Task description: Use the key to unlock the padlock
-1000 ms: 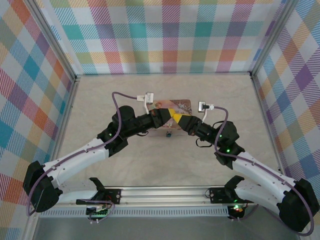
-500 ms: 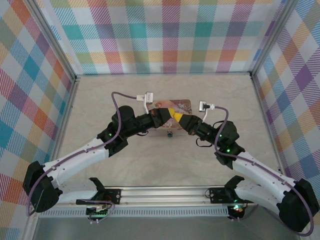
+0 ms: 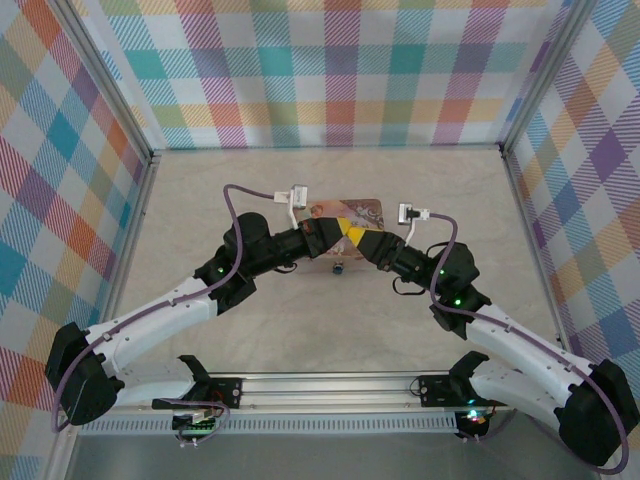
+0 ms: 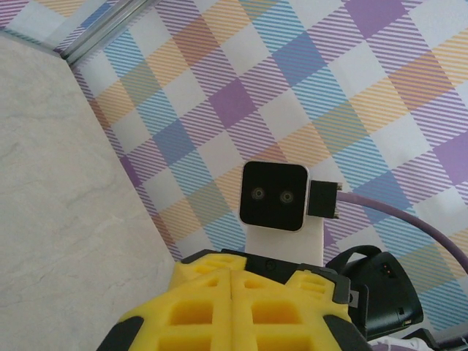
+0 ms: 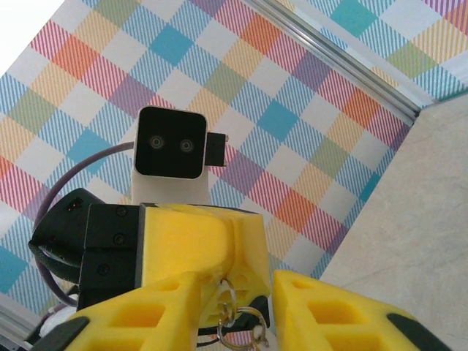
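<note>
Table [image 3: 200, 200] is pale beige with faint marbling, evenly lit, shadows soft; three walls close it in, all pastel plaid cloth: back wall [image 3: 340, 70], left wall [image 3: 60, 180], right wall [image 3: 590, 180]; grey metal posts [image 3: 110, 90] run up the two far corners; a metal rail [image 3: 330, 380] lies along the near edge, a grey strip [image 3: 300, 455] just below it; in the left wrist view plaid meets table along a slanted line; in the right wrist view a post crosses the plaid beside the beige top
</note>
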